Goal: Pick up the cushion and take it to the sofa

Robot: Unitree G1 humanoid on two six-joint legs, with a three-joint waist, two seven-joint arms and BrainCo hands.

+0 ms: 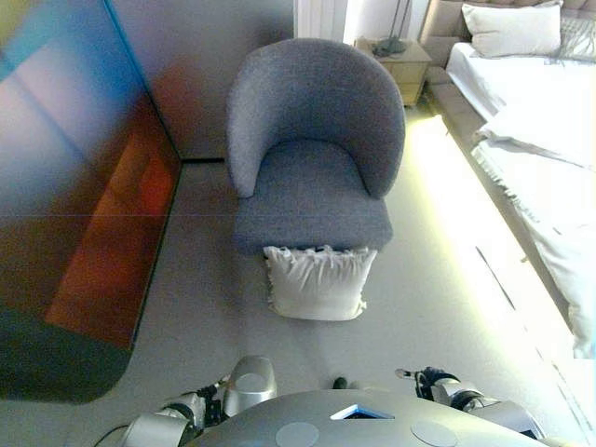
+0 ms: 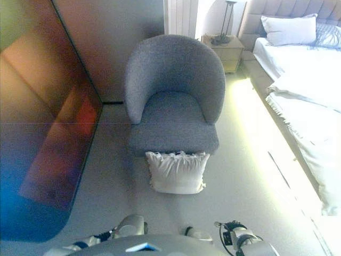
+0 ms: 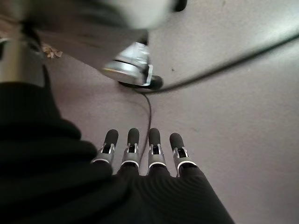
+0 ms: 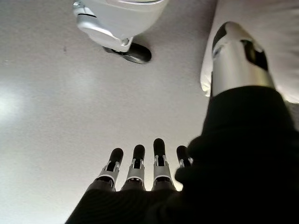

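A white cushion (image 1: 318, 282) with a frilled top edge stands on the floor, leaning against the front of a grey armchair (image 1: 312, 177) with a rounded back. The chair's seat is bare. Both arms hang low at the near edge of the eye views, well short of the cushion. In the left wrist view my left hand (image 3: 132, 145) points its straight fingers down at the grey floor and holds nothing. My right hand (image 4: 159, 156) is likewise open over the floor, with a corner of the cushion (image 4: 285, 42) showing past its thumb (image 4: 238, 56).
A bed (image 1: 545, 149) with white covers and a pillow (image 1: 512, 28) runs along the right side. A small nightstand (image 1: 399, 63) stands behind the chair. A tall dark glossy panel (image 1: 84, 196) fills the left. Open floor lies between me and the cushion.
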